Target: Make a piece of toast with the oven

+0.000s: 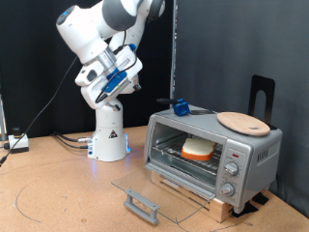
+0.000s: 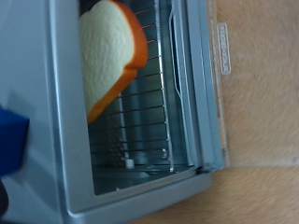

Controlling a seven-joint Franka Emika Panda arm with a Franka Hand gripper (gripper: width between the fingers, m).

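The oven (image 1: 253, 150) is a silver-grey box at the exterior view's right, standing on a wooden board. Its glass door (image 1: 145, 193) hangs open and lies flat in front. The piece of toast (image 1: 198, 149), pale with an orange-brown crust, lies on the wire rack inside. In the wrist view the toast (image 2: 107, 56) lies on the rack (image 2: 149, 112) within the oven frame. My gripper (image 1: 131, 85) is raised high to the exterior view's left of the oven, well clear of it, with nothing seen between its fingers. The fingers do not show in the wrist view.
A flat round wooden plate (image 1: 241, 122) and a small blue object (image 1: 180, 106) rest on the oven's top. Two knobs (image 1: 230, 169) sit on its right panel. A black stand (image 1: 261, 97) rises behind. Cables (image 1: 68, 141) lie near the robot base.
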